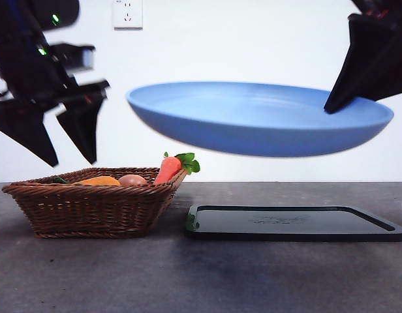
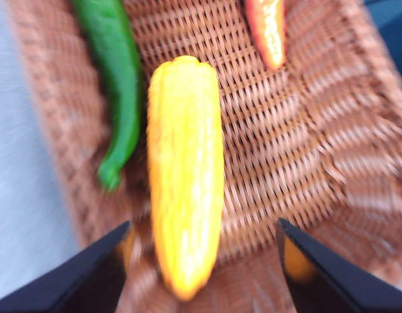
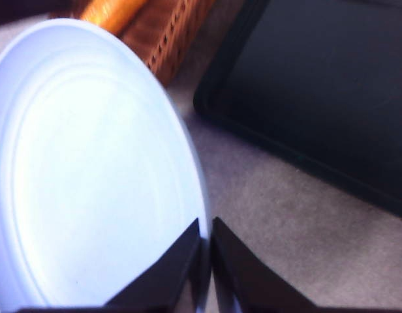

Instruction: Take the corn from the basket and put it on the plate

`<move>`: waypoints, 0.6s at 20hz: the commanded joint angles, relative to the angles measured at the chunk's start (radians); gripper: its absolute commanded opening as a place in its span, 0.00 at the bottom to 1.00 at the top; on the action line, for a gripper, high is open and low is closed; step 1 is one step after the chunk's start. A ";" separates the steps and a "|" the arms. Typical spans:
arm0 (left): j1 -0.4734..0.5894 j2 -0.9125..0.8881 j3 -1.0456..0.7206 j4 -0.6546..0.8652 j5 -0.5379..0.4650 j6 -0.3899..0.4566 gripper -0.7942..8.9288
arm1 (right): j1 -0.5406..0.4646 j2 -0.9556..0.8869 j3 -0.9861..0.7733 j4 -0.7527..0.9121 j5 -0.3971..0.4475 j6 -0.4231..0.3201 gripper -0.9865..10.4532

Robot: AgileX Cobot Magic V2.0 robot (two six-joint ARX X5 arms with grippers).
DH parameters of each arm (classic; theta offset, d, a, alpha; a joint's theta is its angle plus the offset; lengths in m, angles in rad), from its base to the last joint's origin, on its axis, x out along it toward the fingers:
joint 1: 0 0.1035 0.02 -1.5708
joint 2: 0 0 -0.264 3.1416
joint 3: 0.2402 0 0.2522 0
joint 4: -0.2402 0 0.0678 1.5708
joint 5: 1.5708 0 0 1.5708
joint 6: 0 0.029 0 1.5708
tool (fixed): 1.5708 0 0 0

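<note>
The blue plate (image 1: 260, 117) hangs in the air above the black tray, held by its rim in my right gripper (image 1: 333, 104), which is shut on it; the right wrist view shows the rim pinched between the jaws (image 3: 206, 251). The corn (image 2: 185, 169) lies lengthwise in the brown wicker basket (image 2: 299, 143), and only its orange-yellow top (image 1: 100, 180) peeks over the basket (image 1: 90, 208) in the front view. My left gripper (image 1: 69, 150) hovers open above the basket's left part, its jaws spread either side of the corn's near end (image 2: 204, 267).
A green pepper (image 2: 116, 85) lies beside the corn. A carrot (image 1: 170, 167) with green leaves leans on the basket's right rim, next to a pale egg-like thing (image 1: 132, 180). A flat black tray (image 1: 292, 223) lies right of the basket on the grey table.
</note>
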 commanded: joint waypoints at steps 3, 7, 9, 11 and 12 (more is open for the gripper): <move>-0.009 0.115 0.065 0.019 -0.008 0.018 0.45 | 0.000 -0.017 0.018 0.010 -0.006 0.021 0.09; -0.010 0.164 0.066 0.051 -0.011 0.022 0.44 | 0.000 -0.020 0.018 0.010 -0.005 0.021 0.09; -0.010 0.190 0.066 0.058 -0.035 0.023 0.44 | 0.000 -0.020 0.018 0.010 -0.005 0.021 0.09; -0.010 0.213 0.066 0.066 -0.037 0.025 0.44 | 0.000 -0.020 0.018 0.010 -0.006 0.021 0.09; -0.010 0.224 0.066 0.073 -0.038 0.026 0.44 | 0.000 -0.020 0.018 0.010 -0.006 0.021 0.09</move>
